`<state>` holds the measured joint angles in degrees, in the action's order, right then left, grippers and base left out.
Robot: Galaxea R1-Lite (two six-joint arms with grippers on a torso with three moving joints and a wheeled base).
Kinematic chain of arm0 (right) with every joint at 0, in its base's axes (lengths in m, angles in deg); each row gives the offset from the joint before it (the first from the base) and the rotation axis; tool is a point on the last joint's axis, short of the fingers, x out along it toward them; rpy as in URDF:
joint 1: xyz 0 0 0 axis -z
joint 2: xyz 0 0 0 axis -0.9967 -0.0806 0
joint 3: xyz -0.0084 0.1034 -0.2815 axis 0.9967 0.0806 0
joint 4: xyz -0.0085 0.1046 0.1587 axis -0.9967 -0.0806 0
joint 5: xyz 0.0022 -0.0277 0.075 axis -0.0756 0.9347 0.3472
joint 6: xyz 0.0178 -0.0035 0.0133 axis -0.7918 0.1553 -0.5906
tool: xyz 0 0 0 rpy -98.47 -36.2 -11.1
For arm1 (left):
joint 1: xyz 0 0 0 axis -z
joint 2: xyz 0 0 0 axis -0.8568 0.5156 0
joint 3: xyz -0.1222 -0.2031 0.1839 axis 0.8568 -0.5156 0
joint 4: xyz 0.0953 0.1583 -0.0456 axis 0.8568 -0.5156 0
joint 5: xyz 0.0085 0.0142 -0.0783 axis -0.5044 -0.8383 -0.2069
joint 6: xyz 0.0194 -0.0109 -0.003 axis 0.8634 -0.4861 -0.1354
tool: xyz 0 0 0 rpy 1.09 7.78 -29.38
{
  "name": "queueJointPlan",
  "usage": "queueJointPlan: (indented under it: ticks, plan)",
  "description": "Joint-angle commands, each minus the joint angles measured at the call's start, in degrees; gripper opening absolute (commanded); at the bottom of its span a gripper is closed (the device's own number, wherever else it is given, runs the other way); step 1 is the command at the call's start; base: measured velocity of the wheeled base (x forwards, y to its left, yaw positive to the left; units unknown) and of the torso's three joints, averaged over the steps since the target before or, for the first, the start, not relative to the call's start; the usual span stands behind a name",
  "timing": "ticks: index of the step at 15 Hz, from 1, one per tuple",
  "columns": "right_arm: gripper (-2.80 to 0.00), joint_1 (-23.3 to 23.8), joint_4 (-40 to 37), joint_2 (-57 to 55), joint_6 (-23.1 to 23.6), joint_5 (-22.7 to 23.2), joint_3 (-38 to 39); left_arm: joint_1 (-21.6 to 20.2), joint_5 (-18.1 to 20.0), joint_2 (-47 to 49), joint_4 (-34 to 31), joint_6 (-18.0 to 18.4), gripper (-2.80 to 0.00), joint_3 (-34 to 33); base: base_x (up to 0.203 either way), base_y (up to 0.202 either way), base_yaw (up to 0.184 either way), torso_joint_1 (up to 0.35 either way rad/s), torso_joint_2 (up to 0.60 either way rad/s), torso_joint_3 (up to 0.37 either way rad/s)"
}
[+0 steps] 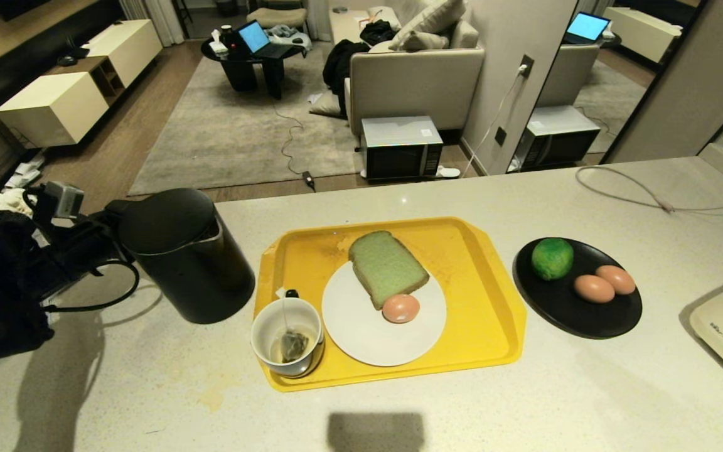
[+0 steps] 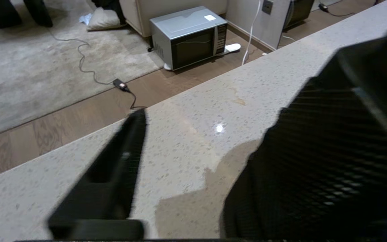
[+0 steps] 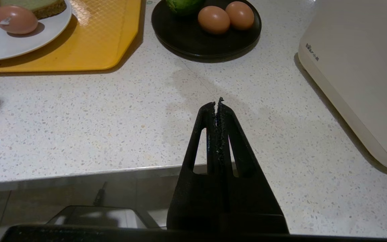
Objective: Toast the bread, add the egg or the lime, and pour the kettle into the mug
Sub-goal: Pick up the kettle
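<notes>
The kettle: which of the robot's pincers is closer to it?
Left. The left pincer is right beside the kettle, at its handle side; the right pincer hangs shut over the counter's near edge, far off.

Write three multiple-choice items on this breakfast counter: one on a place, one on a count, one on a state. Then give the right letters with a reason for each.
1. Where does the thick slice of pale green bread lie?
A. on the round white plate on the yellow tray
B. on the black plate
C. on the bare counter

2. How many pinkish-brown eggs are in view?
A. one
B. two
C. three

3. How does the right gripper stand?
A. open over the tray
B. shut on nothing
C. shut on an egg

Answers:
1 A: the bread rests on the white plate, touching one egg.
2 C: one egg is on the white plate and two sit beside the round green lime on the round black plate.
3 B: its fingers meet above bare counter, holding nothing.
</notes>
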<state>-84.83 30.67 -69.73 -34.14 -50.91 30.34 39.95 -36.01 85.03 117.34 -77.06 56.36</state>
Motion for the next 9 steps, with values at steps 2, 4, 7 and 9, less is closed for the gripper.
queueJointPlan:
  ticks: [2,4,7,9]
  plan:
    - [-2.8,-0.02,0.02,-0.05,0.01,0.04,0.09,-0.05,0.29,-0.67,0.48,-0.04,-2.8,-0.32,0.0,0.0,0.0,0.0,0.0,0.0]
    - [-2.8,-0.02,0.02,-0.05,0.01,0.04,0.09,-0.14,0.29,-1.14,0.48,-0.04,-2.8,-0.58,0.0,0.0,0.0,0.0,0.0,0.0]
    - [-2.8,-0.02,0.02,-0.05,0.01,0.04,0.09,-0.43,0.29,-2.54,0.48,-0.37,-2.8,-2.78,0.0,0.0,0.0,0.0,0.0,0.0]
    - [-2.8,-0.02,0.02,-0.05,0.01,0.04,0.09,-0.84,0.35,-4.09,0.67,-1.12,-2.8,-5.72,0.0,0.0,0.0,0.0,0.0,0.0]
